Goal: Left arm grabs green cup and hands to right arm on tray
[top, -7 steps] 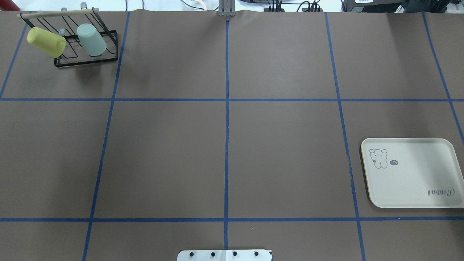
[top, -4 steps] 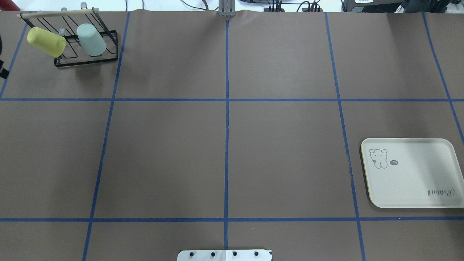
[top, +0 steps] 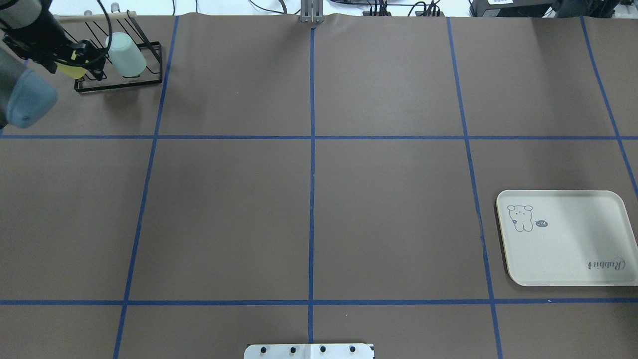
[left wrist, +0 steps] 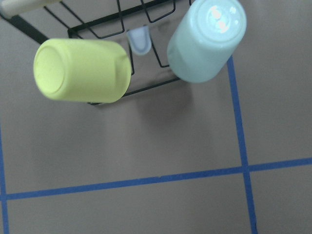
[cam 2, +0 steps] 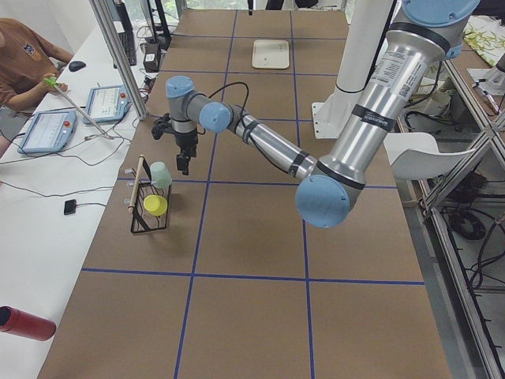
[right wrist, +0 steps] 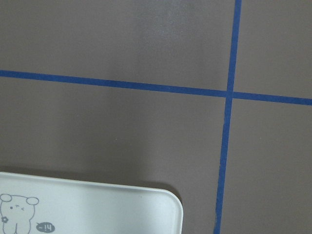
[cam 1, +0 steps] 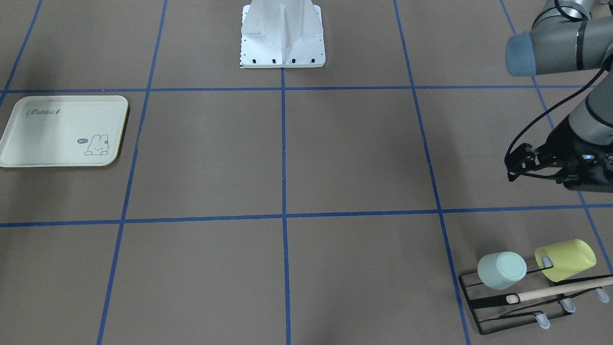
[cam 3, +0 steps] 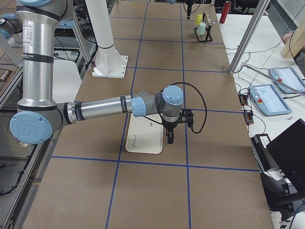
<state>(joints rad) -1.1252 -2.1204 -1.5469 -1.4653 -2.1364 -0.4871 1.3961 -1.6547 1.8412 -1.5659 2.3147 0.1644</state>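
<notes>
Overhead exterior shows my left claw (top: pixel 94 62), spread apart, high beside the rack (top: pixel 119 85), the green cup (top: pixel 125 55) just to its right, tilted base-up on a prong.

Brown surface (top: pixel 389 199), ruled into a grid by blue tape lines (top: pixel 312 199). Cream tray (top: pixel 573 259) with a grey line-drawn rabbit and grey "Rabbit" script. Black wire rack (top: pixel 119 85) with a pale wooden rod (cam 1: pixel 555 291). On the rack: plain pale mint green cup (cam 1: pixel 500 270) and plain pale yellow cup (cam 1: pixel 567 258). Left arm (cam 1: pixel 560 40): grey and silver, pale blue joint caps, black cable (cam 1: pixel 550 122). Right arm (cam 3: pixel 95 109): the same colours.
</notes>
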